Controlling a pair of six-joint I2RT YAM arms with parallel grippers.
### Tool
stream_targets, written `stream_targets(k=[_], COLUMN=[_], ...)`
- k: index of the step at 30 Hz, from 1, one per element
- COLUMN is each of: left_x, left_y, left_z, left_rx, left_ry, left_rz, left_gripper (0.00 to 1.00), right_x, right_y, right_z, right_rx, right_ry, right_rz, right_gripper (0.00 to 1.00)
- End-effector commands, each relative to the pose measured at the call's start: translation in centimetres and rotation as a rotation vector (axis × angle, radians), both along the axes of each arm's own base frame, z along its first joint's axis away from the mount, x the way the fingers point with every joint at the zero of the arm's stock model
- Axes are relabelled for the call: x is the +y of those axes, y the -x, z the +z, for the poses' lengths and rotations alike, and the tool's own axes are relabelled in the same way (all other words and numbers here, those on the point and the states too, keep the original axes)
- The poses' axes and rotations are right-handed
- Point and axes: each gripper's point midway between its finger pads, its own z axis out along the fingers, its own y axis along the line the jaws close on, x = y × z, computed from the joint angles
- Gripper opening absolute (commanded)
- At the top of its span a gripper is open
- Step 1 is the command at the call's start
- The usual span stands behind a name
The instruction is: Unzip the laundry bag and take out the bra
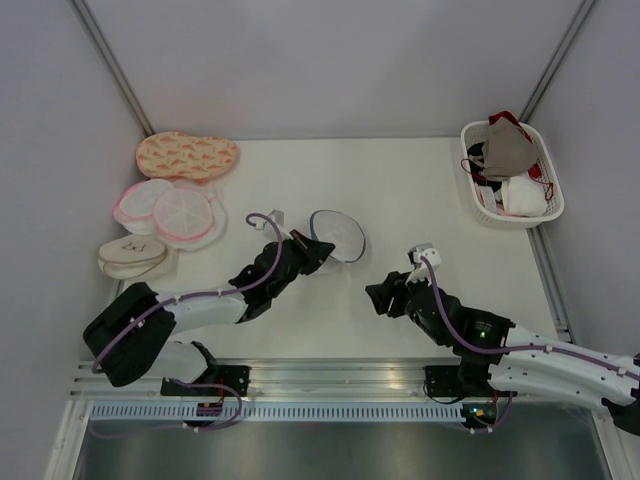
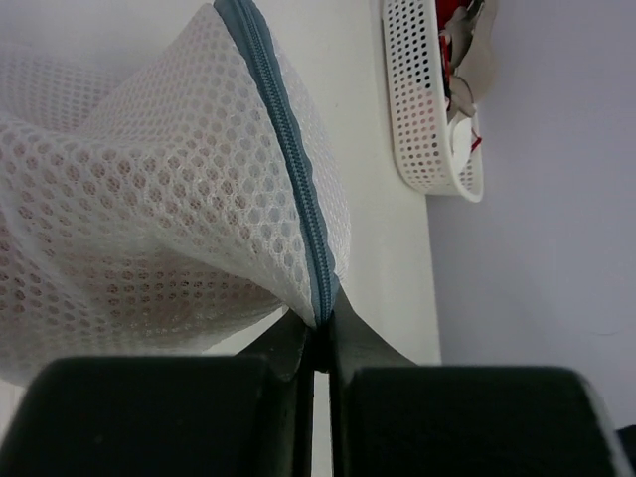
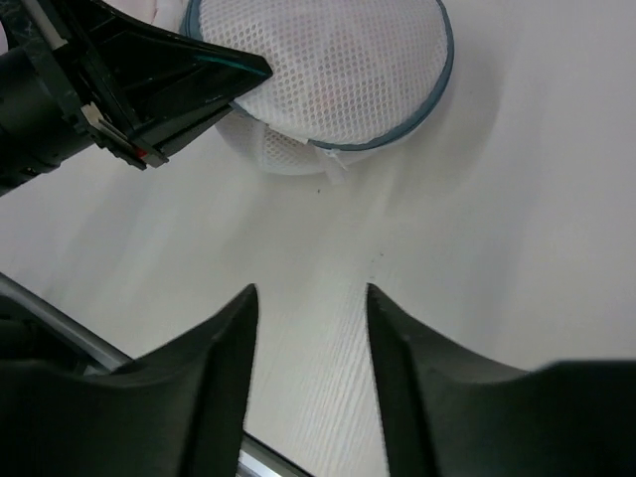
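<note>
The round white mesh laundry bag [image 1: 337, 235] hung in the air over mid-tabletop [image 1: 420, 190], directly ahead of the left pincer [image 1: 318, 248] and ahead and to the left of the right pincer [image 1: 385, 296]. The left pincer was clenched on the bag's edge, its 2 jaws pressed together over the dark blue-grey zipper rim [image 2: 288, 159]. From that grip the zipper line ran away from the jaws, curving along the bag's round rim. The right pincer was released, jaws spread with nothing between them. It hovered over bare tabletop a little apart from the bag, facing the rim's near arc. So the left arm was the nearer one, already touching, and the right looked free to work the zipper.

The bag appeared zipped shut, held wholly off the table by the grip. A small pale tab [image 3: 333, 159] stuck out at the near rim, possibly the zipper pull. The small pale pink bra could not be made out as a shape. Only a faint pink cast showed through the mesh.
</note>
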Motion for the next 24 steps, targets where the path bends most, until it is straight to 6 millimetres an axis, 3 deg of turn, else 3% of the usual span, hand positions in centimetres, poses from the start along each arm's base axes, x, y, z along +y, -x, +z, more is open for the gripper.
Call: stream_targets(k=[1,6,9,16,24], left_x=[0.3,0.8,1.1,1.3,1.9], left_y=[1.4,3.3,3.9,4.9,5.4], left_z=[1.8,2.2,2.9,3.3,4.4], left_rx=[0.12,0.24,0.273,0.334,0.336], left_ry=[0.239,0.353,0.429,0.516,0.559], left_rz=[0.015,-0.001,-0.004,-0.012,-0.01], left_gripper=[0.02,0.02,0.02,0.02,0.02], right_x=[2.6,2.9,3.5,5.2,5.9], right_y=[1.0,0.7,0.8,0.6,0.1], right_z=[0.6,1.6,1.6,0.9,-0.1], right_rx=[-0.019,-0.069,-0.078,-0.071,-0.065], right_ry=[-0.062,-0.117,-0.129,-0.142,-0.101], right_rz=[0.136,0.134,0.158,0.19,0.182], right_gripper=[0.58,0.65,0.63,0.46,0.46])
